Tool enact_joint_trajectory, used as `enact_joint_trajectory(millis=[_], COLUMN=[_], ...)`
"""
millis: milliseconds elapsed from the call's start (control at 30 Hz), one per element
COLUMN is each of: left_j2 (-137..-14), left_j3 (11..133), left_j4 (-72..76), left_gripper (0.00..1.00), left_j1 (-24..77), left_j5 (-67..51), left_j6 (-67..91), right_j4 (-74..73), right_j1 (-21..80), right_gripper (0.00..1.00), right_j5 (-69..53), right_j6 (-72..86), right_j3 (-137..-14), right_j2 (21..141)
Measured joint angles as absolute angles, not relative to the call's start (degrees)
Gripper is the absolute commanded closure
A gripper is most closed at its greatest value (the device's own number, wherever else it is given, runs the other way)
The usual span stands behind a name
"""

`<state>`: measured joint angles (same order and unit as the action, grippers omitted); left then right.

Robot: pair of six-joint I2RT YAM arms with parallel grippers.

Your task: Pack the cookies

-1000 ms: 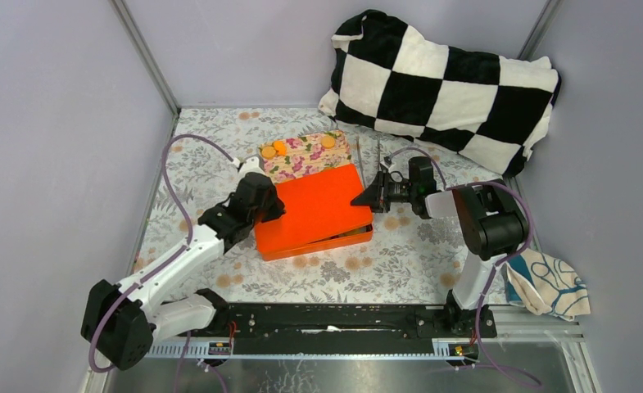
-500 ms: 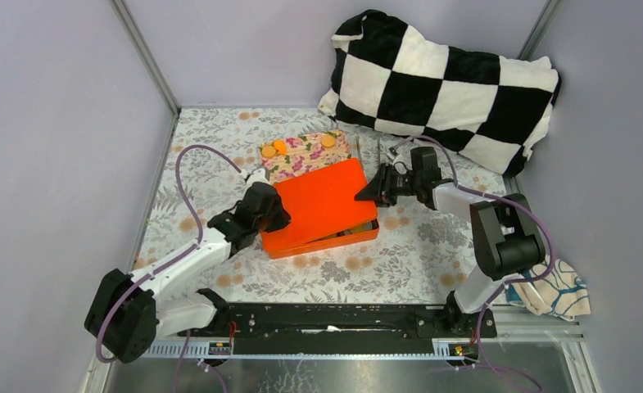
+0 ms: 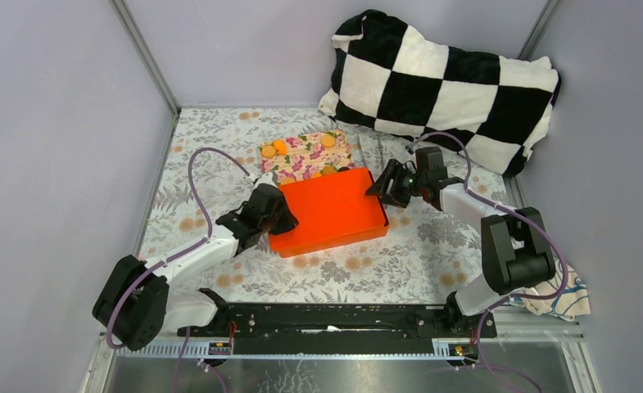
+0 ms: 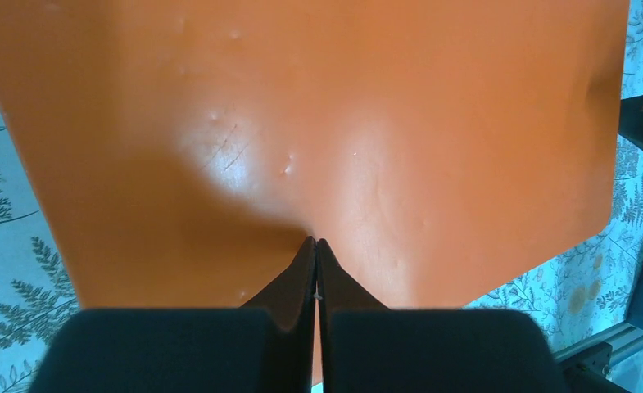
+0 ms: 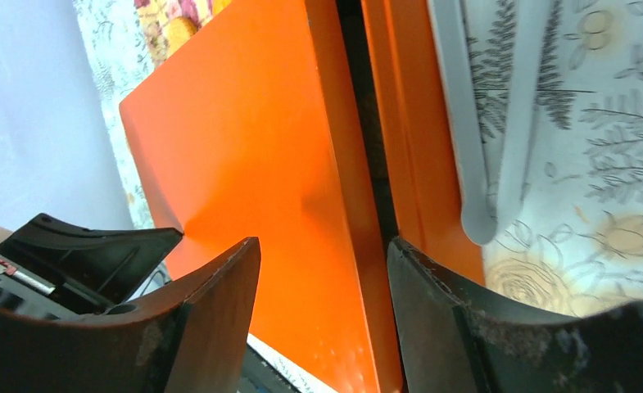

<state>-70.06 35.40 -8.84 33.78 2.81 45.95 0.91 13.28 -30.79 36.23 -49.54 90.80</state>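
An orange box with its orange lid [image 3: 330, 211] lies mid-table; the lid covers it, so its contents are hidden. Several orange-tan cookies [image 3: 273, 148] [image 3: 328, 140] lie on a pink floral pad [image 3: 301, 155] just behind the box. My left gripper [image 3: 279, 216] is shut and empty, its tips [image 4: 315, 242] pressed on the lid [image 4: 318, 123] at its left edge. My right gripper [image 3: 381, 187] is open at the lid's far right corner. In the right wrist view its jaws [image 5: 324, 254] straddle the lid's edge [image 5: 334, 164] without closing on it.
A black-and-white checked pillow [image 3: 441, 82] fills the back right. Grey tongs [image 3: 379, 154] lie beside the box's right side and also show in the right wrist view [image 5: 465, 123]. A patterned rag [image 3: 557, 285] lies at the near right. Walls enclose three sides.
The lid has dropped from a tilt to lie flat over the box, which slid to the right. Both grippers followed it to the right; the right one moved back toward the pillow.
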Motion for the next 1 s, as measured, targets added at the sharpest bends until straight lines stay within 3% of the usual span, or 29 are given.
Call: enact_joint_trajectory(millis=[267,400,533,667,833,1000], left_j2=[-72.8,-74.0,-71.3,-63.0,-54.9,-57.0], left_j3=[35.5,36.6,40.8,49.1,55.7,50.9], left_j4=[-4.1,-3.6,-9.9,-20.0,-34.4,-46.0], left_gripper=[1.0,1.0,1.0,1.0,1.0,1.0], left_j1=[33.8,33.8,33.8,33.8,33.8,33.8], left_j5=[1.0,0.6,2.0,9.2,21.7,27.1], left_j6=[46.2,46.7,47.3,48.7,54.8,62.3], right_j4=[-7.6,-10.0,-13.2,-14.1,-15.3,-15.2], right_j1=[12.8,12.7,12.7,12.7,12.7,12.7], right_gripper=[0.36,0.5,0.74,0.84,0.88,0.88], right_j5=[-19.0,-14.3,-11.2,-10.0,-10.2,-11.7], right_j6=[32.3,30.9,28.9,27.7,26.6,26.0], right_j3=[-51.0,-52.5,-55.6,-57.6,-58.8,-59.5], right_j2=[82.6,80.8,83.3,87.9,92.8,96.4])
